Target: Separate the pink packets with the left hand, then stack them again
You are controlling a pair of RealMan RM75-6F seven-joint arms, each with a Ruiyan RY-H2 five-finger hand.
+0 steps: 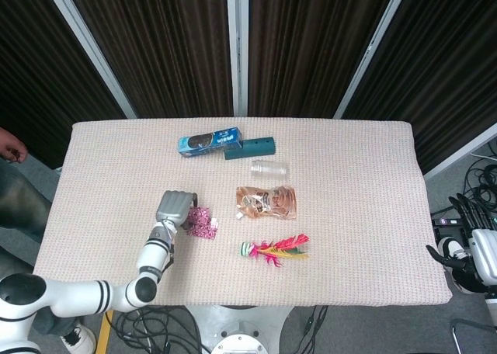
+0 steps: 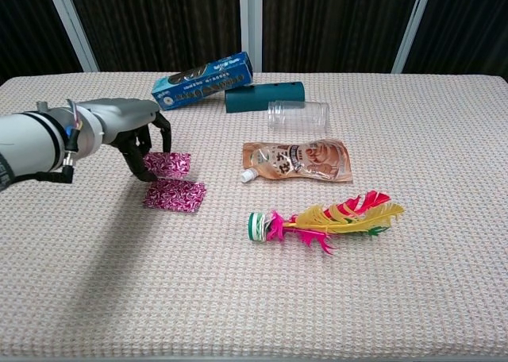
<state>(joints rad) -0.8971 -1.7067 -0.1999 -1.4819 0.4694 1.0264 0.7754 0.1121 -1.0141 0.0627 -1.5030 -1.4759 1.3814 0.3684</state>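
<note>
The left robot hand point(image 2: 136, 136) pinches one pink packet point(image 2: 167, 163) in its fingertips, lifted just above the second pink packet point(image 2: 175, 195) — that one lies flat on the bench point(image 2: 238, 298), left of the feather shuttlecock point(image 2: 321, 217). The right robot hand point(image 1: 477, 253) hangs off the bench's edge; its fingers' state I cannot tell.

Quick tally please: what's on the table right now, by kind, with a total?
Pink packets: 2 (one held by the left hand at, one lying flat)
Blue box: 1
Teal tube: 1
Clear cup: 1
Spouted pouch: 1
Feather shuttlecock: 1
Total: 7
</note>
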